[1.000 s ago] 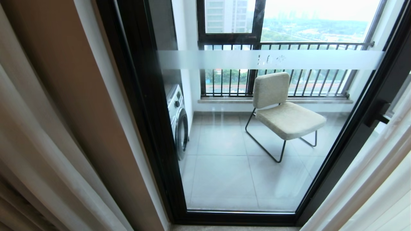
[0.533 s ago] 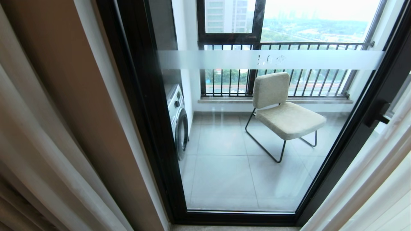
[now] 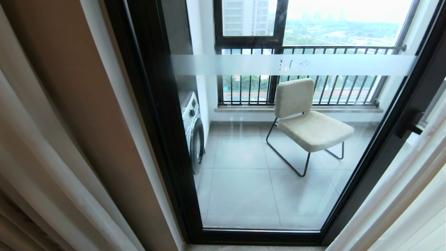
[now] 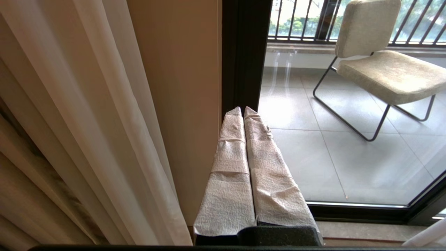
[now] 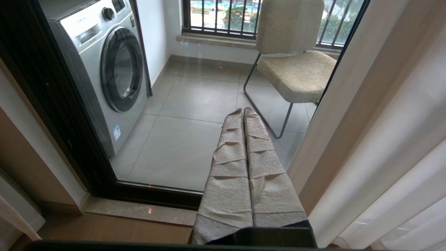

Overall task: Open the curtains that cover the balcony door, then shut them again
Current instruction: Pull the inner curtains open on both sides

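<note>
Glass of the balcony door stands uncovered; the curtains hang bunched at both sides, so the closing half looks due.
Next move calls for reaching a drape edge and drawing it across. Left gripper and right gripper point at the door, fingers pressed together, holding nothing.

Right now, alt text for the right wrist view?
The right gripper, fingers wrapped in pale crinkled tape, is shut and empty, pointing at the black-framed glass balcony door. Behind the glass stand a silver front-loading washing machine and a beige cushioned chair; white sheer curtains hang beside the gripper.
</note>
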Controlling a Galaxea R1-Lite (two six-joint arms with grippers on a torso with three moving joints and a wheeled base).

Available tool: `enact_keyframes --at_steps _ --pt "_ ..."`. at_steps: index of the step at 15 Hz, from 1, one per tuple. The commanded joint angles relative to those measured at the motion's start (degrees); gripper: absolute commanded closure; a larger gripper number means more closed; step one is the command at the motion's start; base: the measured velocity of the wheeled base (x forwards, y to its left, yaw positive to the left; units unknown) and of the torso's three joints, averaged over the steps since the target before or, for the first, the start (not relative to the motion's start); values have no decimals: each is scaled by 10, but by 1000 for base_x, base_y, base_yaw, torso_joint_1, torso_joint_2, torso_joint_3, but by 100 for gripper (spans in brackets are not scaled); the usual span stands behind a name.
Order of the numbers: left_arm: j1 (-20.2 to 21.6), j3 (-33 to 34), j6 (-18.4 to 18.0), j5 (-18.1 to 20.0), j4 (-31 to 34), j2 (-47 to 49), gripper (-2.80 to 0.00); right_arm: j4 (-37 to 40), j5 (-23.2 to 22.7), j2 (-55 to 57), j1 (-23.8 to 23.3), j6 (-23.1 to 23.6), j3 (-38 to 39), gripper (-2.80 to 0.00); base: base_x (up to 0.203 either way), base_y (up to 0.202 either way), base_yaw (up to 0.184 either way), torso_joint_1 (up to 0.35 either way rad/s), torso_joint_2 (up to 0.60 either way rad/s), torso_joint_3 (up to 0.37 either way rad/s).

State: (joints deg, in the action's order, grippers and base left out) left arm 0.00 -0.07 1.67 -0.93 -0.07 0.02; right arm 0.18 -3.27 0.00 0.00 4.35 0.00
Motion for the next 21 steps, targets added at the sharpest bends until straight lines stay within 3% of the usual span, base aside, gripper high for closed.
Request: enact_keyframes --at_steps 1,11,21 --pt "0 1 1 0 0 0 0 0 -1 0 0 0 0 0 0 0 0 0 0 0" --pt "0 0 -1 0 1 0 0 0 -1 0 0 0 0 0 0 0 0 0 0 0" --pt "0 1 -2 0 1 1 0 0 0 0 0 0 0 0 0 -168 4 2 2 2"
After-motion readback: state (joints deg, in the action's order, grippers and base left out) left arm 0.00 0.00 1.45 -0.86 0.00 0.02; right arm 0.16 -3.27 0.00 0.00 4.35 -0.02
